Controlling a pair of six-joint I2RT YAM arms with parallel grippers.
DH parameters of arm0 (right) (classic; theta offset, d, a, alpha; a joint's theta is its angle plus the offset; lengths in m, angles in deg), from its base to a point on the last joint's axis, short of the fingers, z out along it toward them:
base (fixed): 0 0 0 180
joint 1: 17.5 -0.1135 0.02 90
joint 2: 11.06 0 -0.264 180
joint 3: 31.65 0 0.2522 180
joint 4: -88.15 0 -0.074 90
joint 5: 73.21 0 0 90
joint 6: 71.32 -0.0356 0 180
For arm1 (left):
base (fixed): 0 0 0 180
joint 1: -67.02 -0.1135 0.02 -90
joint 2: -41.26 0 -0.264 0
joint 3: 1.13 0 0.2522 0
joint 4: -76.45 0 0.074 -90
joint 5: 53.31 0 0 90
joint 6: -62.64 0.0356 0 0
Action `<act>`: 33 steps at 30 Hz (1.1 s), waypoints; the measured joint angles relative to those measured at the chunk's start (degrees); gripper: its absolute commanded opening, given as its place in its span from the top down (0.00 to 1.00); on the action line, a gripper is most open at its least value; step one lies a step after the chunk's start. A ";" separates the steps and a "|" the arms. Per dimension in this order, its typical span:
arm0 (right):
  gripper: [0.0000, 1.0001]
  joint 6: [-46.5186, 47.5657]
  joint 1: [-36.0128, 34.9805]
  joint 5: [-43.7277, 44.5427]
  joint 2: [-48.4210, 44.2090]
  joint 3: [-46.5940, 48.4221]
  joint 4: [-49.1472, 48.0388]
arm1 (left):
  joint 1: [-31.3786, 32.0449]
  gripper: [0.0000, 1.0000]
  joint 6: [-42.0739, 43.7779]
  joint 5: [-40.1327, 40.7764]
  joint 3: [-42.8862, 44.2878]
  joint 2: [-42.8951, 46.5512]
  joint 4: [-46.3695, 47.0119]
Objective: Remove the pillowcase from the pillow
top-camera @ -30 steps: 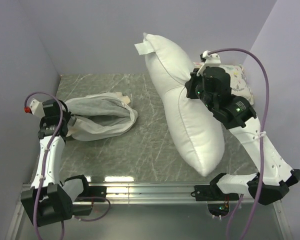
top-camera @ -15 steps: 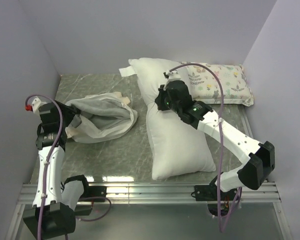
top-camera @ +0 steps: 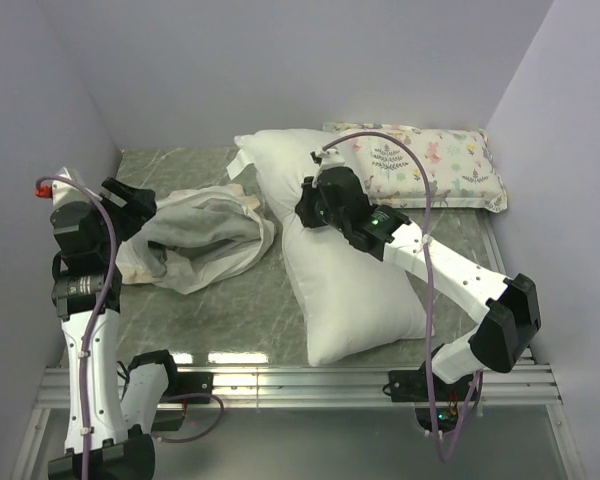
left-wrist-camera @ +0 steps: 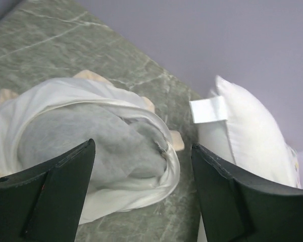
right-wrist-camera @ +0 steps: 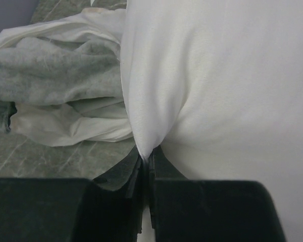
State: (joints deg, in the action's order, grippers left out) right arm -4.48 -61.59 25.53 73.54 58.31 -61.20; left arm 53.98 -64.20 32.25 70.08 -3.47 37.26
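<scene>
The pillowcase (top-camera: 205,238) lies crumpled on the table's left half, its white lining and grey plush showing, with cream frill tabs at its edge. High above its left end my left gripper (top-camera: 136,207) hangs open; in the left wrist view its jaws (left-wrist-camera: 143,147) stand wide apart over the pillowcase (left-wrist-camera: 86,141) and touch nothing. The plain white pillow (top-camera: 345,285) lies bare on the table, right of the pillowcase. My right gripper (top-camera: 306,206) is shut on a pinched fold of the pillow (right-wrist-camera: 232,85), seen at the fingertips (right-wrist-camera: 147,159).
A smaller pastel animal-print pillow (top-camera: 430,165) lies against the back wall at the right. Lilac walls close in the table on the left, back and right. A white label (left-wrist-camera: 208,109) sticks out of the pillow's far corner.
My left gripper has opened, let go of the pillowcase and risen. My right arm has swung the pillow down from upright and leftward; it now lies on the table.
</scene>
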 measured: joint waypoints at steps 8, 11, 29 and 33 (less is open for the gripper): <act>0.35 -0.09 -0.55 -5.25 -0.37 0.96 -1.99 | 11.67 0.19 2.27 -2.01 -0.24 -1.44 -0.59; 0.30 0.04 -0.66 -6.60 -1.42 1.73 -1.92 | 18.47 0.17 3.26 -0.20 -1.64 -2.47 -0.72; 0.06 -2.64 -0.55 -2.47 -35.91 -24.13 -2.29 | 22.21 0.12 10.38 -0.46 -12.00 7.37 -1.81; 0.04 -3.69 -0.48 0.37 -38.42 -30.49 -0.15 | 22.25 0.13 10.91 -0.94 -13.51 9.03 -1.62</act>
State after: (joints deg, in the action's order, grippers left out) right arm -8.17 -62.07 25.90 35.11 27.82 -61.35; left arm 76.23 -53.29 31.31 56.58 5.56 35.64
